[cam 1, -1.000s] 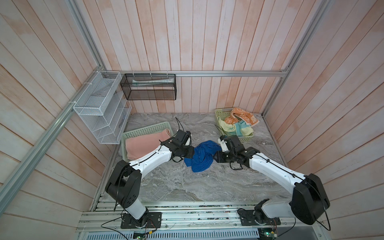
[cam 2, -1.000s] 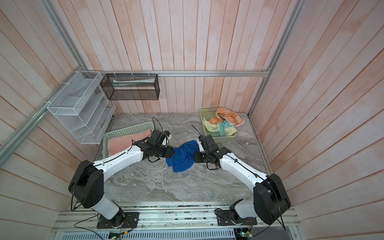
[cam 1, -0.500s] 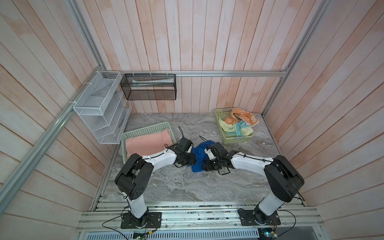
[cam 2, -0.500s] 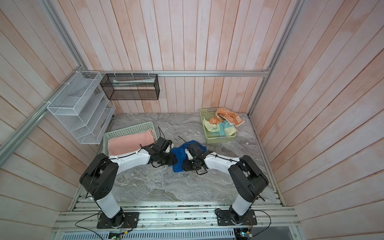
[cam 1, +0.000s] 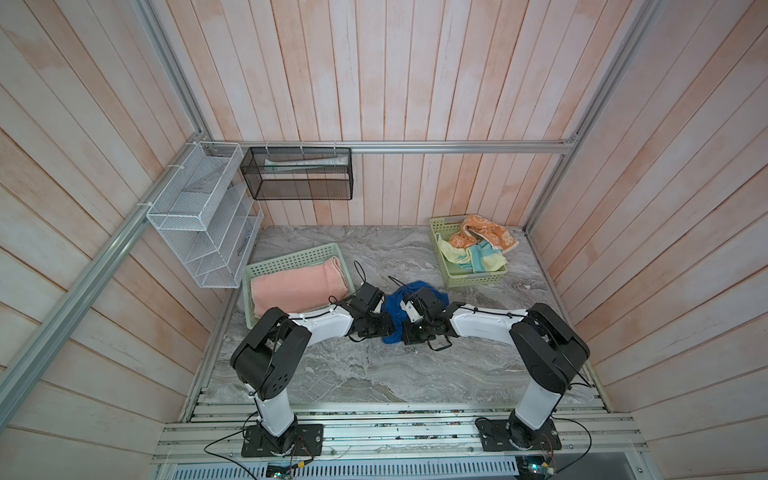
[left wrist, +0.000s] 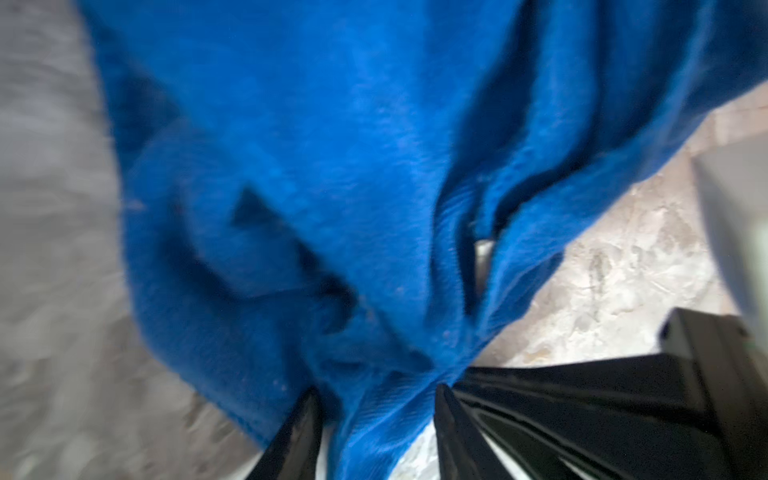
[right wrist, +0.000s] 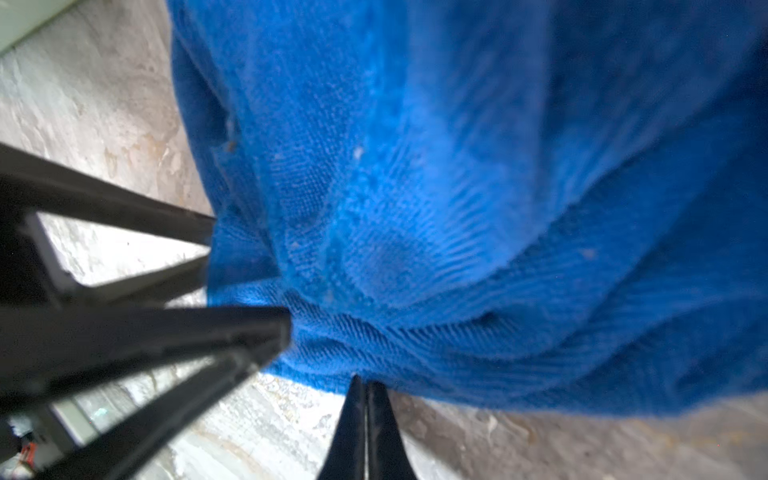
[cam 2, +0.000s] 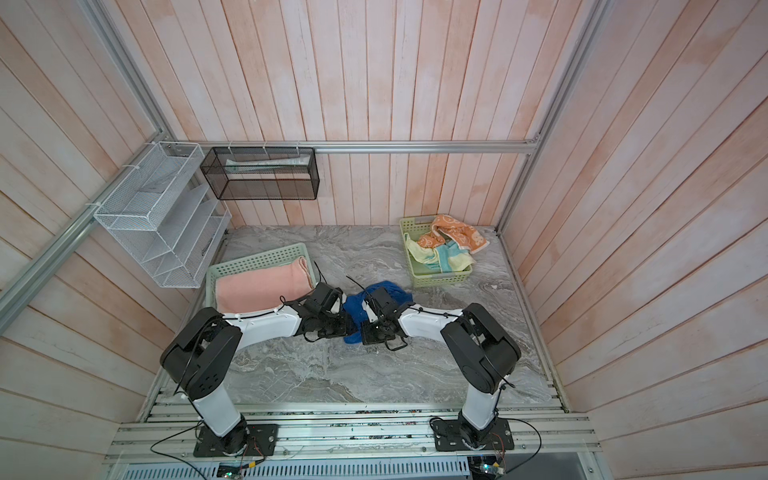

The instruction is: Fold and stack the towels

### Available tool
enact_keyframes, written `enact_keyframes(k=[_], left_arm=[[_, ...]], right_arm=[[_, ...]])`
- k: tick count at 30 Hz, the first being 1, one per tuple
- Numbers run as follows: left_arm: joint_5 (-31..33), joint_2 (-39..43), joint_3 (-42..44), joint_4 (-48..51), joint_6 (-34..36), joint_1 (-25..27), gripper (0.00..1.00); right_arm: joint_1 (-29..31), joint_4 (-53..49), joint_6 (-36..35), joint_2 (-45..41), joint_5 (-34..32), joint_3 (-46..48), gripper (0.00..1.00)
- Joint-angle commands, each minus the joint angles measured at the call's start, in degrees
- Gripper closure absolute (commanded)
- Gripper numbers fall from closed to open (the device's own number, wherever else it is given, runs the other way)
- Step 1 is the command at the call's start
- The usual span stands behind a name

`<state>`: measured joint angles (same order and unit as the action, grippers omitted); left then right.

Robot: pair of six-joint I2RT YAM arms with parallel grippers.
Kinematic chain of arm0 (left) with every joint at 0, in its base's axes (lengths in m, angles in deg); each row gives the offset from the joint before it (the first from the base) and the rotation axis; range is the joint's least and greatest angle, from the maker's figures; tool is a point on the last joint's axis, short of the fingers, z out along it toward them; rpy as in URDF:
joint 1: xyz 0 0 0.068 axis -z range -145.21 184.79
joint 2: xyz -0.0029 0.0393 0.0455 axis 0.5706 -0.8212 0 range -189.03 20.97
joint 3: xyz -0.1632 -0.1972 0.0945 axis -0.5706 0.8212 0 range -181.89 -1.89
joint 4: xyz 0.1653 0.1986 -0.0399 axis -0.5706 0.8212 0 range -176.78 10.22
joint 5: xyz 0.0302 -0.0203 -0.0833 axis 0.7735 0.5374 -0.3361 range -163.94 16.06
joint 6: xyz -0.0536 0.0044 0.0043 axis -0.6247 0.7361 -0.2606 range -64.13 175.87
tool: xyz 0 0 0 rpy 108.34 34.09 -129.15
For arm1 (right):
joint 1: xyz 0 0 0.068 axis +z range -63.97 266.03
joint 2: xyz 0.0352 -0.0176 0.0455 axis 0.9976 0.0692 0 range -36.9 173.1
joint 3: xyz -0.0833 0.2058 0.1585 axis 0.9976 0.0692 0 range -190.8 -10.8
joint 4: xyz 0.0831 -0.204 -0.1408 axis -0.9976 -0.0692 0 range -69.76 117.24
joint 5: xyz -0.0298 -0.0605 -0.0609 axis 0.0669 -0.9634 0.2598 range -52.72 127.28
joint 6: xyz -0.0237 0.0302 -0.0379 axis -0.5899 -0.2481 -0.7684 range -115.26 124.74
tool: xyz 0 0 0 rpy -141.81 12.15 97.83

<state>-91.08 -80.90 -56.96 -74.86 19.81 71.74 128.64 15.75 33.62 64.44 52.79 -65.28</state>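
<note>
The blue towel (cam 1: pixel 394 320) lies bunched on the table (cam 1: pixel 374 374) between the two grippers, far from flat. The left gripper (left wrist: pixel 374 399) is still closing around a fold of it, with cloth bulging between its fingers. The right gripper (right wrist: pixel 365 386) is pressed fully closed with its tips right at the hem, and I cannot tell whether any cloth is caught there. If it holds only a few loops or nothing, pulling the arms apart will likely let that side slip. The left fold may hide several layers, so the towel could open twisted. The pink towel (cam 1: pixel 297 284) lies folded in its basket (cam 1: pixel 291 255).
</note>
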Motion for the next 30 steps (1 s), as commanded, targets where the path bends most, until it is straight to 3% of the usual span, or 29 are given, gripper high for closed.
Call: enact_keyframes(k=[1,4,13,19,24,30], left_arm=[[-2.7,-3.2,0.2,-2.2,-2.6,1.0,0.67],[-2.4,-0.6,-3.1,-1.0,-1.5,1.0,1.00],[3.6,10.9,-28.5,18.0,7.9,1.0,1.00],[6.1,17.1,-39.7,20.0,9.1,1.3,1.00],[7.5,18.8,-42.9,20.8,9.9,1.3,1.00],[7.5,19.3,-38.3,19.5,9.5,0.8,1.00]], right_arm=[[0.1,-1.6,-0.7,-3.8,-1.6,1.4,1.00],[0.1,-1.7,-1.0,-10.2,-5.1,2.2,1.00],[-1.2,-5.6,-5.3,-32.3,-17.6,-1.5,1.00],[-2.7,-9.3,-12.7,-41.2,-20.4,-10.8,1.00],[-2.9,-13.1,-17.3,-41.5,-21.8,-18.9,1.00],[-4.0,-15.7,-21.2,-37.5,-20.8,-22.1,1.00]])
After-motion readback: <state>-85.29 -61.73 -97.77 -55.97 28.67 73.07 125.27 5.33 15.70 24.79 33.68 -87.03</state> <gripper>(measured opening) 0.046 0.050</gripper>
